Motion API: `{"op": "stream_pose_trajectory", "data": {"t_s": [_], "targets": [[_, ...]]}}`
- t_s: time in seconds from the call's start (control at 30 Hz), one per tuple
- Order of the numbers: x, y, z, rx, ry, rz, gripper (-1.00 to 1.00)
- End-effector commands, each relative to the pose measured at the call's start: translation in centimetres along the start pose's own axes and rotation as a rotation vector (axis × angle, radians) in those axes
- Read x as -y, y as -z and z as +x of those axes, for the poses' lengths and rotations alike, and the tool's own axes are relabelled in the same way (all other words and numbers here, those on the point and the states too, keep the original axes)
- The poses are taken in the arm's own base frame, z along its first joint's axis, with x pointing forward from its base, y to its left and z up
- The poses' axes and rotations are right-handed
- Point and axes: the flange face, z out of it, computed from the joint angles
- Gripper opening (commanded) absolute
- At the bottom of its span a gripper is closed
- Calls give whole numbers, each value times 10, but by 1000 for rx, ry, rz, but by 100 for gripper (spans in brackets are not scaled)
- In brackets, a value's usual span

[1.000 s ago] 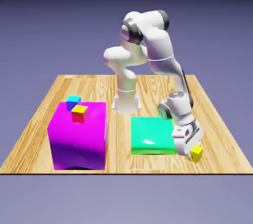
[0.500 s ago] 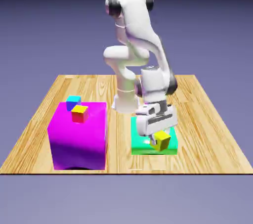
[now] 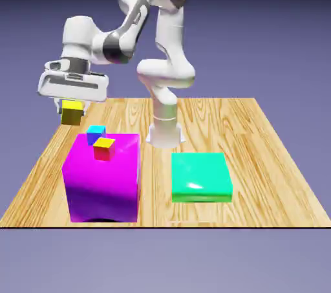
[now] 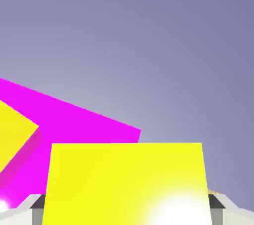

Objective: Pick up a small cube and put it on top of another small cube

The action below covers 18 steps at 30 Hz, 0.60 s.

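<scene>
The gripper (image 3: 72,108) pinches the yellow cube (image 3: 72,112) between its fingers and holds it in the air, above the surface (image 3: 271,156) near its far corner on the exterior view's left. The carry is high, a sensible height in my judgement, since the goal stands raised: the cyan cube (image 3: 96,132) sits on top of the magenta block (image 3: 101,178), close to that block's far edge. Just in front of it, touching or nearly so, sits a small red cube with a yellow top (image 3: 103,148), which crowds the landing spot and leaves little room for the fingers on that side. The yellow cube hangs beyond and to the left of the cyan one, not yet over it, so the transport step looks close to done and the alignment is still ahead.

In the hand view the yellow cube (image 4: 124,184) fills the lower middle, hiding most of the grey fingertips (image 4: 37,208), with the magenta block (image 4: 74,119) slanting behind it.

The arm rises from its base near the middle of the surface, folds at the elbow and reaches out toward the left, its wrist level and the gripper pointing down. A flat green slab (image 3: 201,177) lies apart near the front edge, on the right.
</scene>
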Motion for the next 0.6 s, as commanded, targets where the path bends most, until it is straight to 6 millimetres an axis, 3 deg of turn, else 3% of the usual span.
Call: {"op": "stream_pose_trajectory", "data": {"t_s": [0.0,0.13,0.27,0.37,0.47,0.5,0.57], "targets": [[-13,-4,-15,11,-1,2,-100],[-54,-19,-78,53,-4,31,-100],[-77,-37,-144,85,-4,87,-100],[-81,-52,-193,100,0,145,-100],[-72,-69,-239,114,14,210,-100],[-67,-75,-251,120,21,226,-100],[-66,-78,-251,115,22,231,-100]]}}
